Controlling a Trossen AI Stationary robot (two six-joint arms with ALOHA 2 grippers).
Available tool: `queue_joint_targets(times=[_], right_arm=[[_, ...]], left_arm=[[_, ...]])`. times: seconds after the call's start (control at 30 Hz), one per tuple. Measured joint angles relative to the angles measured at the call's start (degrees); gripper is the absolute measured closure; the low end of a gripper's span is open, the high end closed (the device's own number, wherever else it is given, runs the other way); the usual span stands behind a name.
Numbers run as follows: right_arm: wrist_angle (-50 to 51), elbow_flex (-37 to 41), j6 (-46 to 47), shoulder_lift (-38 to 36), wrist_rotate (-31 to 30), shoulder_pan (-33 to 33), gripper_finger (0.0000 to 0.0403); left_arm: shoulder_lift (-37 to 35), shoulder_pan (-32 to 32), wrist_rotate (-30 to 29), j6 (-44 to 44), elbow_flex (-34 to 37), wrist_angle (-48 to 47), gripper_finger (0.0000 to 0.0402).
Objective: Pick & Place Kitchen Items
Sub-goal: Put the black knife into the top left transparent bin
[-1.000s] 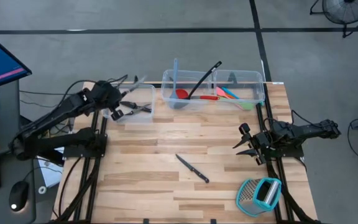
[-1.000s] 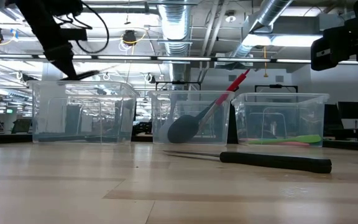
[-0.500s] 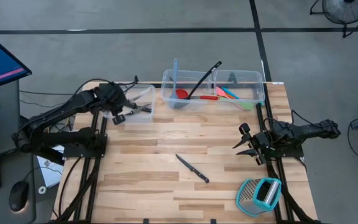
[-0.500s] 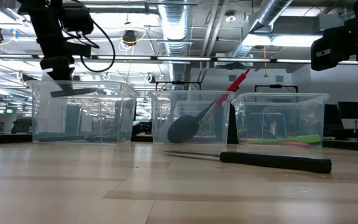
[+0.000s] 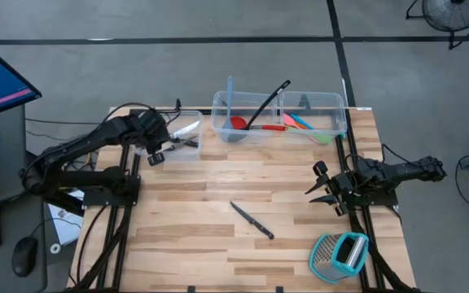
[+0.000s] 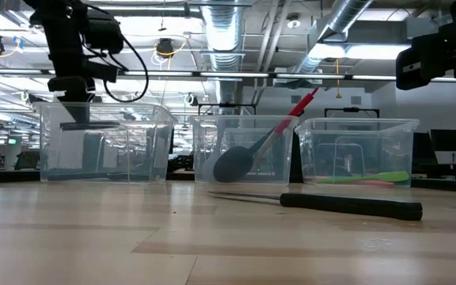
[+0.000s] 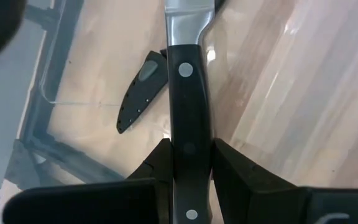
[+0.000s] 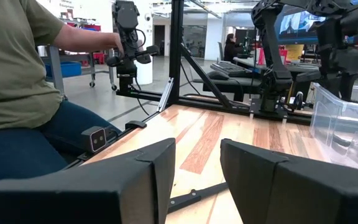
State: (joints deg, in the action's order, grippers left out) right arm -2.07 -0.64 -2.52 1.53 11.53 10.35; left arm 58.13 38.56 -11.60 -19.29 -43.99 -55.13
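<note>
My left gripper [image 5: 168, 137] reaches down into the clear left bin [image 5: 197, 153], shut on a black-handled steel knife [image 5: 186, 128] whose blade points to the far right. Another dark knife [image 7: 140, 93] lies on the bin's floor below it. A second black-handled knife [image 5: 252, 220] lies flat on the table's middle. My right gripper [image 5: 322, 188] waits open at the table's right edge, holding nothing. My left gripper pinches the knife's black handle [image 7: 190, 115] between its two fingers, one on each narrow edge, about midway between the rivets. The fingers come from above, slanting down. The knife [image 6: 90, 125] hangs about level inside the bin, clear of its floor.
The middle bin [image 5: 218, 134] holds a black spoon [image 5: 267, 102], a red spoon [image 5: 239, 124] and a blue spatula. The right bin [image 5: 342, 122] holds coloured spatulas [image 5: 303, 124]. A teal-framed grater [image 5: 340, 254] lies at the near right corner. A person sits beside the table in the right wrist view.
My left gripper has gone down into the left bin and tipped further downward, still shut on the knife. The knife has sunk from above the bin's rim to inside its walls and now hangs level.
</note>
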Motion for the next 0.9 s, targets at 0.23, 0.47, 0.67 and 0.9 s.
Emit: queue_joint_targets(times=[0.23, 0.47, 0.67, 0.9], right_arm=[[0.0, 0.0, 0.01, -0.02, -0.01, 0.01, 0.0278], [0.0, 0.0, 0.0, -0.02, 0.0, 0.02, 0.0278], [0.0, 0.0, 0.0, -0.02, 0.0, 0.02, 0.0278], [0.0, 0.0, 0.0, 0.0, -0.01, 0.0, 0.0278]], left_arm=[[3.36, 0.01, 0.01, -0.1, -0.12, -0.21, 0.0344], [3.56, 0.11, 0.0, 0.0, 0.02, 0.06, 0.0331], [3.47, 0.11, -0.77, 0.17, 0.02, 0.24, 0.0327], [3.3, 0.1, -1.63, 0.2, 0.02, 0.82, 0.0292]])
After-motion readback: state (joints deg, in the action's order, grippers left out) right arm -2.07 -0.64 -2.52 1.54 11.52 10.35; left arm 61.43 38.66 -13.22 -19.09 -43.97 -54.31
